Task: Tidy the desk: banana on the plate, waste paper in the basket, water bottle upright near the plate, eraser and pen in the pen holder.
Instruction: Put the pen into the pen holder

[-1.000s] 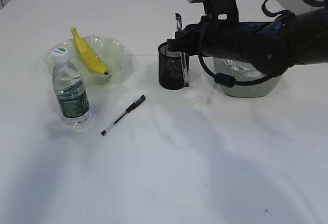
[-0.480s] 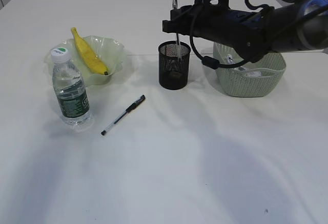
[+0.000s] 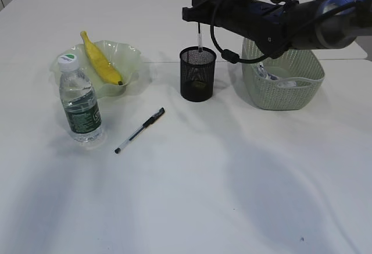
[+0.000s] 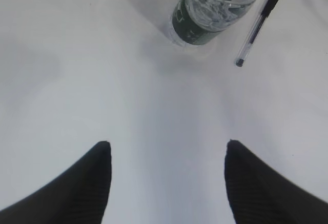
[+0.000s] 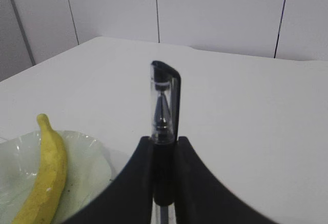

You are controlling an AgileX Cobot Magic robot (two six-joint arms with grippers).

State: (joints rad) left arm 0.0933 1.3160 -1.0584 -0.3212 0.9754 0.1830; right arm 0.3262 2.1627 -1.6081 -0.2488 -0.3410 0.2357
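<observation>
Exterior view: a white desk (image 3: 192, 196) spreads below the right gripper (image 3: 199, 14), whose jaws are clamped on a capped pen (image 3: 198, 10) held upright, tip just above the black mesh pen holder (image 3: 197, 74). Right of the jaws sits the green basket (image 3: 282, 82) with crumpled paper (image 3: 278, 79) inside. Well left of them, the ruffled plate (image 3: 125, 56) carries the banana (image 3: 100, 61), and the water bottle (image 3: 79, 104) stands upright just beside it. A second pen (image 3: 139, 129) lies loose on the desk, below and left of the jaws. A small pale shape low inside the holder may be the eraser; that is not certain.

Doing this step well likely means keeping the pen vertical and centred over the holder's mouth, lowering until the tip is well inside the rim, then letting go, so it neither catches the mesh nor tips the cup.

Only the right wrist view shows the grip up close: pads pinching the barrel below the clear cap. Only the left wrist view shows the left gripper (image 4: 166, 183), jaws spread wide and empty, with the bottle and loose pen ahead of them.
</observation>
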